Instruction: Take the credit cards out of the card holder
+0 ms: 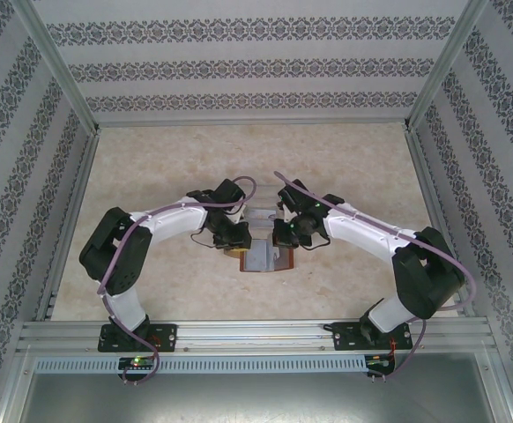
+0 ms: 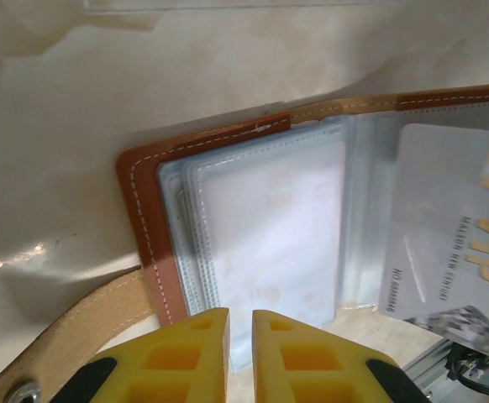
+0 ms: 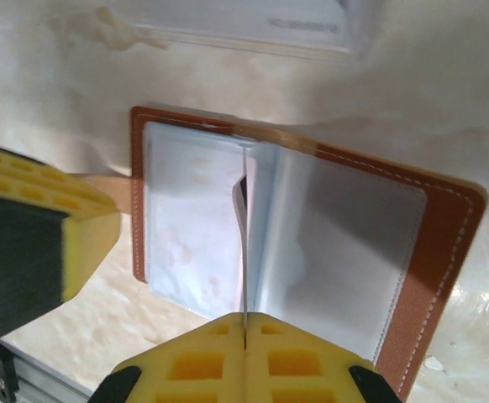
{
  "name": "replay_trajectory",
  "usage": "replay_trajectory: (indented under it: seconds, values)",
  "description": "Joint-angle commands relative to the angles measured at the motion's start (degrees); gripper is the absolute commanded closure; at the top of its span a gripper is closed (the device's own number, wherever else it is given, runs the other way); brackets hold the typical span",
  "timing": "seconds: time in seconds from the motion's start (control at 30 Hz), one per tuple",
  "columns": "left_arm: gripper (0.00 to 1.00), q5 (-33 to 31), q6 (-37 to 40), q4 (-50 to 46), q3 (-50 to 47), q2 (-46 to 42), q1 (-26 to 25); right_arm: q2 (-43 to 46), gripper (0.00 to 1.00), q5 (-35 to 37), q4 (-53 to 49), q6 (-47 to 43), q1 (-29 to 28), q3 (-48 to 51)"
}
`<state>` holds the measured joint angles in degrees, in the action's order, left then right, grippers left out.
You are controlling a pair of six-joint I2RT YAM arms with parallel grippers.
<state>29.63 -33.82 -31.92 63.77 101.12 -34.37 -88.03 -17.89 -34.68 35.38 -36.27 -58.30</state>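
Damask-striped wallpaper walls (image 1: pixel 256 66) around a glossy beige marbled tabletop (image 1: pixel 168 159).

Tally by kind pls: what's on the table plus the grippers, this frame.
card holder, open: 1
credit card, clearly visible, pinched by the right gripper: 1
clear tray: 1
grippers, counting the left gripper: 2
Total: 5
Can't tell whether the sleeves or tray hold more cards.
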Motion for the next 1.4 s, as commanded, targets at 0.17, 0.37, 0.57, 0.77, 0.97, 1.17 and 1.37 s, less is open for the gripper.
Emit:
replay_trajectory:
  seconds: [0.17, 0.37, 0.57, 0.77, 0.97, 1.17, 1.37]
  values:
    - [0.86, -2.6, 1.5, -1.0, -3.1, -2.4, 1.4, -3.7, 1.00, -1.3, -10.2, -23.4, -1.1, -9.3]
    - [0.87, -3.6, 2.4, -1.6, -4.5, -2.2, 1.8, -6.4, 1.00, 0.0, -14.6, -41.2, -1.6, -13.4]
    - [0.88, -5.2, 3.0, -1.8, -5.0, -2.1, 2.4, -8.3, 1.00, 0.7, -15.9, -52.2, -0.9, -16.2]
    - [0.88, -5.7, 3.9, -2.2, -4.1, -1.2, 2.8, -12.0, 1.00, 1.9, -20.4, -59.9, -0.1, -21.2]
    - [0.88, -5.4, 4.0, -2.0, -3.8, -0.4, 2.8, -14.0, 1.00, 2.5, -23.7, -70.3, 0.1, -25.0]
    - [0.88, -5.1, 3.6, -1.2, -4.7, 0.0, 2.9, -17.2, 1.00, 4.5, -26.2, -75.6, 1.1, -30.5]
    - [0.89, -5.1, 3.2, -0.4, -5.7, -0.5, 2.9, -22.1, 1.00, 4.8, -30.9, -79.2, 2.8, -38.7]
